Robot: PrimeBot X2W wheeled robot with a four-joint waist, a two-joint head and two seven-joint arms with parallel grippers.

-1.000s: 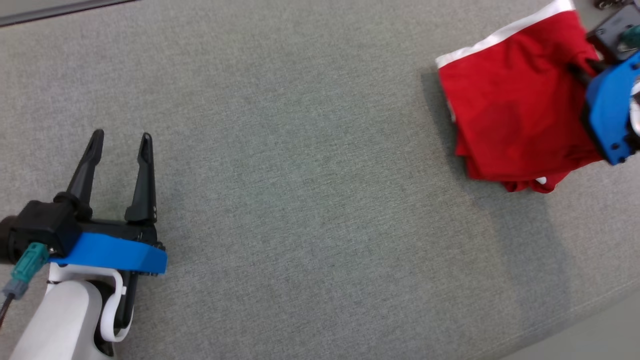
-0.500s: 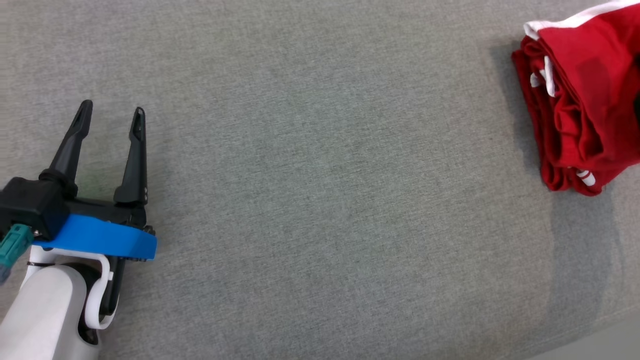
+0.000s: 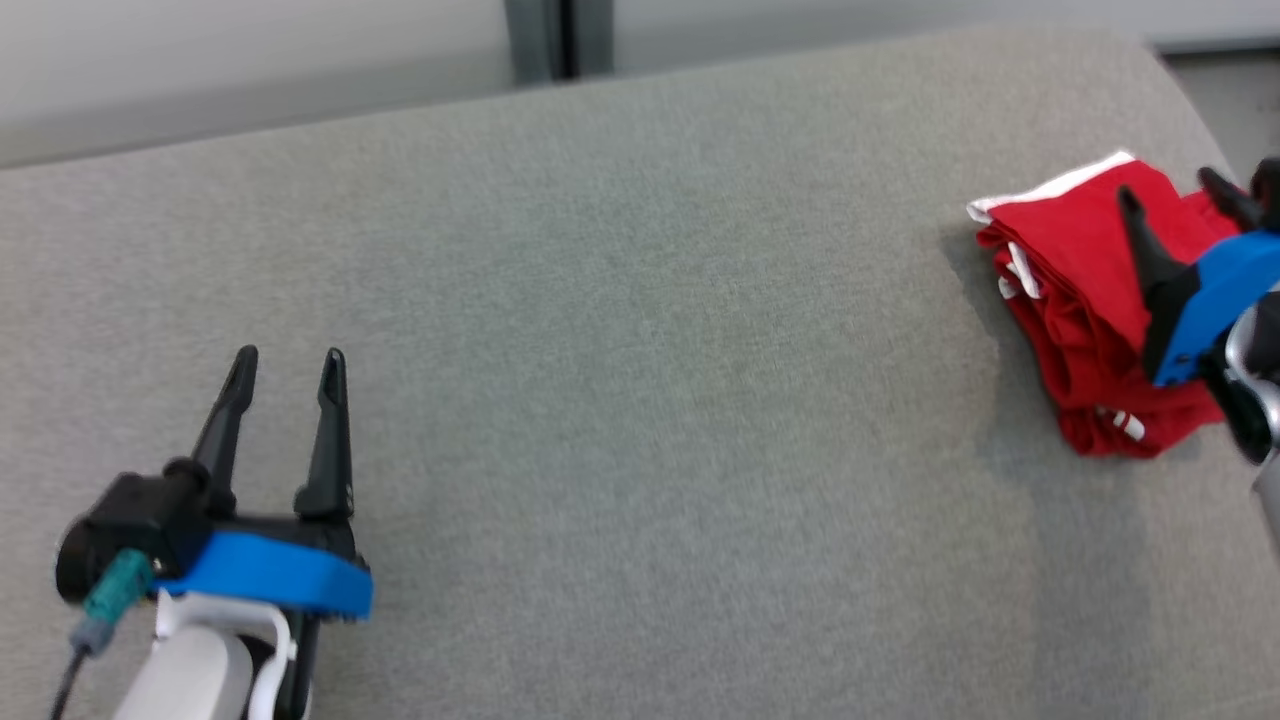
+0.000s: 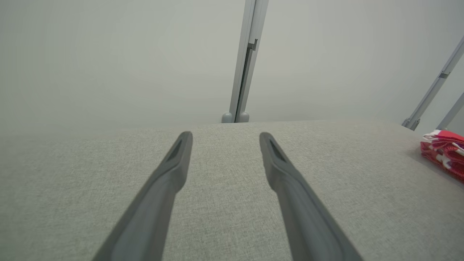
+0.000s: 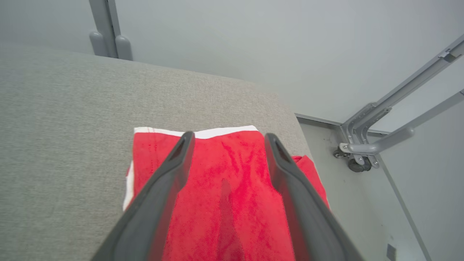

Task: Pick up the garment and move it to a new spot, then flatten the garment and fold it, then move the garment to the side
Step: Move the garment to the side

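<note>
Right wrist view: the right fingers gape wide and empty, the folded garment lying between and beneath them; lifting straight away should spare the folds, while the left fingers, also wide, stand well apart from it.

A grey woven-fabric surface spreads wide, its far right corner rounded. Behind its far edge stands a plain pale wall, evenly lit, with a grey upright post ending in 2 rounded feet. At the right, a pale floor lies lower, where 2 slanted metal bars meet a small caster.
</note>
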